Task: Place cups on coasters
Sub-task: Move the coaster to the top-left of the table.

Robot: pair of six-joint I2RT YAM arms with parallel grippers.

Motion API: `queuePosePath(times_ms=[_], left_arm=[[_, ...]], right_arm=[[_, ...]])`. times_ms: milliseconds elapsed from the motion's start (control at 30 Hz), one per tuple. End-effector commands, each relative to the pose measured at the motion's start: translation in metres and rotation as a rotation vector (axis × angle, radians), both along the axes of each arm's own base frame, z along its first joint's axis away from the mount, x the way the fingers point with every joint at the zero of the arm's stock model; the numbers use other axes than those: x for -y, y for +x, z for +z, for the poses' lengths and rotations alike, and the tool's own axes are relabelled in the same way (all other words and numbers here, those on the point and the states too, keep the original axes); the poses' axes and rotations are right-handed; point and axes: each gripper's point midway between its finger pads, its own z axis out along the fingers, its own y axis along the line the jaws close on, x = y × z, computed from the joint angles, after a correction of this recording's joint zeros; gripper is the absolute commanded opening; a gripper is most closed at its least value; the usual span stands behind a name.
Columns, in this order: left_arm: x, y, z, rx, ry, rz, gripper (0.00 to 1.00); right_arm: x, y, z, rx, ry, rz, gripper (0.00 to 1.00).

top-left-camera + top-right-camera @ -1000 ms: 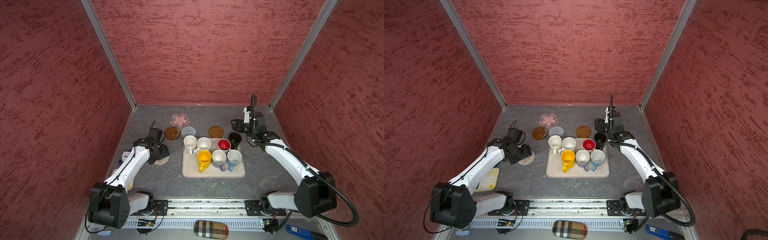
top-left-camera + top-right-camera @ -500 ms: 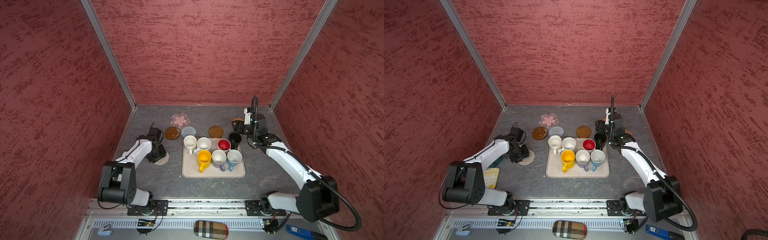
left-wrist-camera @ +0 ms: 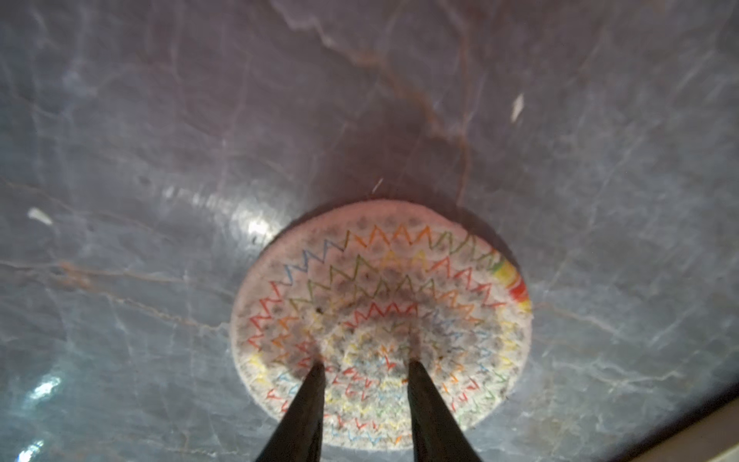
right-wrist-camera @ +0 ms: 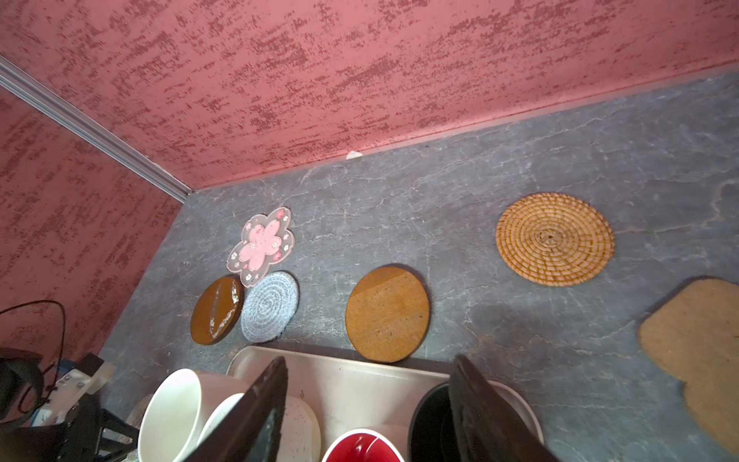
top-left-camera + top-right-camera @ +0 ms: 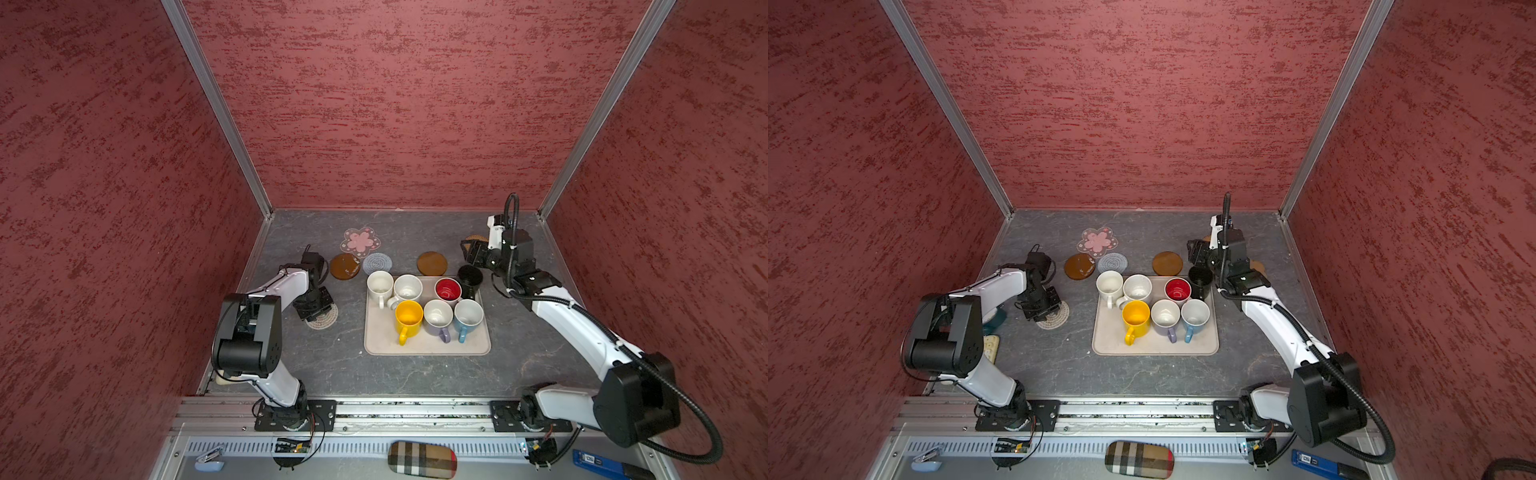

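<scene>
A large beige rectangular tray point(image 5: 382, 343) is laid flat near the middle of a grey marbled table point(image 5: 332, 374). The table is enclosed on 3 sides by red textured walls point(image 5: 395, 104), joined at the back corners by 2 aluminium posts point(image 5: 219, 108). In front of the table, in both top views, a plaid oval case point(image 5: 422, 459) is seen, with a pale blue object point(image 5: 210, 462) well to its left and a dark blue object point(image 5: 598, 462) well to its right. In a top view, a teal object point(image 5: 995, 321) and a cream pad point(image 5: 991, 348) are shown close together at the table's left edge.
</scene>
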Motion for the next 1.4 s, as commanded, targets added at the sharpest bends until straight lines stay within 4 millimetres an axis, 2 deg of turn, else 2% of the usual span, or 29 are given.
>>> queuePosePath(times_ms=[0, 233, 633, 733, 900, 1000, 1100, 1200, 1367], left_arm=[[-0.006, 0.023, -0.004, 0.023, 0.031, 0.022, 0.35], [-0.013, 0.063, -0.008, 0.023, 0.059, 0.050, 0.35], [-0.060, 0.149, -0.008, 0.047, 0.115, 0.134, 0.35], [-0.074, 0.172, -0.008, 0.056, 0.121, 0.144, 0.35], [-0.101, 0.210, -0.006, 0.091, 0.112, 0.152, 0.36], [-0.108, 0.231, 0.001, 0.131, 0.103, 0.139, 0.36], [-0.106, 0.244, 0.006, 0.159, 0.083, 0.125, 0.37], [-0.104, 0.254, 0.017, 0.202, 0.065, 0.111, 0.45], [-0.098, 0.271, 0.059, 0.310, 0.037, 0.075, 0.72]], right_arm=[[-0.004, -0.004, 0.023, 0.072, 0.047, 0.010, 0.66], [0.000, -0.002, 0.021, 0.070, 0.084, 0.005, 0.66], [0.017, 0.013, 0.004, 0.021, 0.145, -0.018, 0.65], [0.017, 0.014, 0.002, 0.022, 0.132, -0.015, 0.68], [0.007, 0.016, -0.008, -0.018, 0.132, 0.025, 0.69], [-0.004, 0.016, -0.012, -0.035, 0.103, 0.045, 0.69], [-0.013, 0.017, -0.011, -0.038, 0.073, 0.051, 0.69], [-0.020, 0.018, -0.008, -0.037, 0.079, 0.053, 0.70], [-0.038, 0.020, 0.002, -0.027, 0.130, 0.095, 0.75]])
